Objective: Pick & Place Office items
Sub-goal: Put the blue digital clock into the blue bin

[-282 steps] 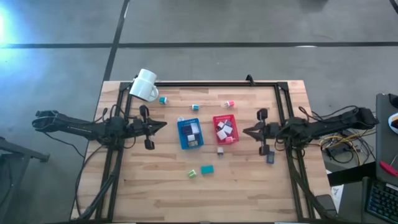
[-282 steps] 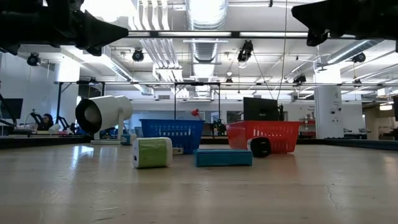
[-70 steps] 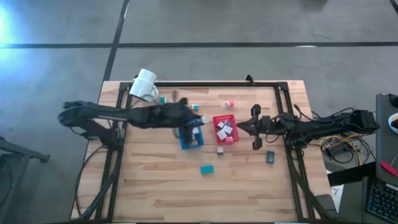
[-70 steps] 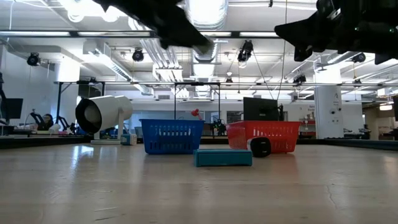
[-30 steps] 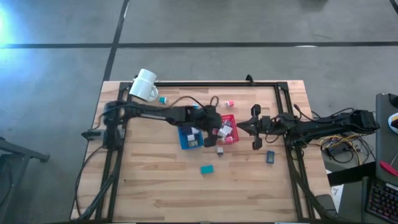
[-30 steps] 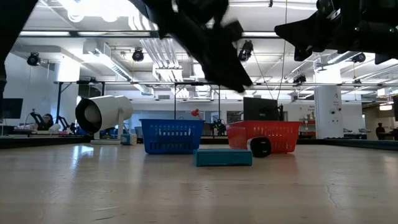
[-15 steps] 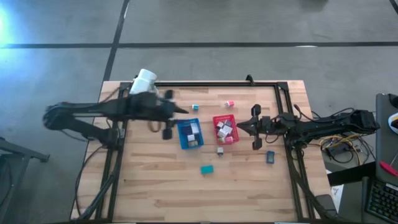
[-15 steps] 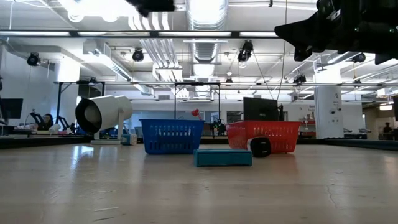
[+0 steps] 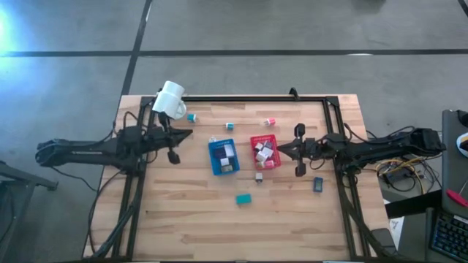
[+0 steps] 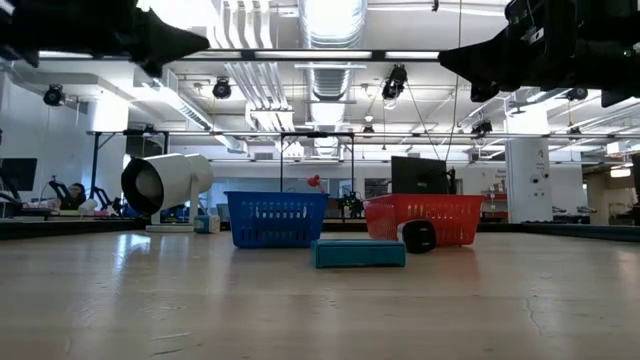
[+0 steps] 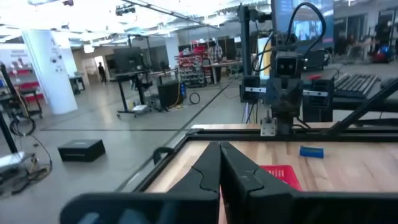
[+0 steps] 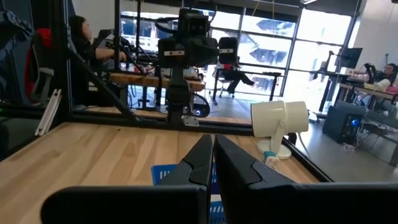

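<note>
The office items are small blocks and clips. Some lie in the blue tray (image 9: 223, 157) and the red tray (image 9: 265, 150) at mid-table. Loose on the wood are a teal block (image 9: 243, 198), a dark blue one (image 9: 318, 185), a small pale one (image 9: 259, 176), two teal bits (image 9: 191, 117) (image 9: 229, 126) and a pink one (image 9: 269, 121). My left gripper (image 9: 190, 134) hovers left of the blue tray, shut and empty, pointing level. My right gripper (image 9: 282, 152) hovers beside the red tray's right side, shut and empty.
A white lamp stands on its base at the far left corner. A dark frame rail (image 9: 256, 97) runs along the far edge and down both sides. Bare wood spreads over the near half of the table around the teal block (image 10: 358, 252).
My left gripper has drawn back from above the gap between the two trays toward the table's left edge, tipping from a downward slant to level. It carries nothing. The trays and loose items lie as before, except that the small green block by the teal one is gone.
</note>
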`<state>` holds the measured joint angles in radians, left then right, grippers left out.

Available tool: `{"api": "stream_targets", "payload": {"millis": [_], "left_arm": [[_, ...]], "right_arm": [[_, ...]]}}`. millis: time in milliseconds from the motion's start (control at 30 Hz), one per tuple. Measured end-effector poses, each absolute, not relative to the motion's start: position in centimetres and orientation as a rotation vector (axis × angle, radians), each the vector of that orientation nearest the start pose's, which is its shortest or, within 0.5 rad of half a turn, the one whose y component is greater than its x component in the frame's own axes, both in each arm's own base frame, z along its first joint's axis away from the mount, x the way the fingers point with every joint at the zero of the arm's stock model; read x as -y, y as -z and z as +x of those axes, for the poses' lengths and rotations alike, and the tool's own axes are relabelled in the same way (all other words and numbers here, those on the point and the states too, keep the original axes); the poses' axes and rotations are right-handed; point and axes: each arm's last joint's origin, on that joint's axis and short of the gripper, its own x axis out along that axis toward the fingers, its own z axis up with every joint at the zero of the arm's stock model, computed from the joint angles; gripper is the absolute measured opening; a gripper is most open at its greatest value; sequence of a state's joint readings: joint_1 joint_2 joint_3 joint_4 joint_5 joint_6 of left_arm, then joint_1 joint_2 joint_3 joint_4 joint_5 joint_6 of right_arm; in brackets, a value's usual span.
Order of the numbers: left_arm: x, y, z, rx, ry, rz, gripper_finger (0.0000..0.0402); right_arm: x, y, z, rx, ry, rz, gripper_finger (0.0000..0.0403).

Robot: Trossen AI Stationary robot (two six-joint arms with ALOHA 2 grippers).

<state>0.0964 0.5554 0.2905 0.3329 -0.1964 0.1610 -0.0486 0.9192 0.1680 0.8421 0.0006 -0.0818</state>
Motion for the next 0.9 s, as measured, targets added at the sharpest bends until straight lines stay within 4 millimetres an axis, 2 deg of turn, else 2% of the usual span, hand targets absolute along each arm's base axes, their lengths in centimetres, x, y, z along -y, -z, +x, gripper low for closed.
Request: {"api": "stream_targets", "payload": {"millis": [300, 467, 900], "left_arm": [[-1.6, -21.4, 12.6, 0.061, -0.230, 0.171, 0.0002], [-1.6, -21.1, 12.0, 0.130, -0.237, 0.189, 0.0003], [-1.7, -18.8, 11.3, 0.123, -0.260, 0.235, 0.0005]], "right_arm": [[1.0, -19.7, 17.7, 0.078, 0.061, -0.089, 0.0013], [1.0, -19.7, 17.8, 0.076, 0.061, -0.096, 0.0013], [1.0, -19.4, 17.9, 0.059, 0.059, -0.110, 0.0013]]}}
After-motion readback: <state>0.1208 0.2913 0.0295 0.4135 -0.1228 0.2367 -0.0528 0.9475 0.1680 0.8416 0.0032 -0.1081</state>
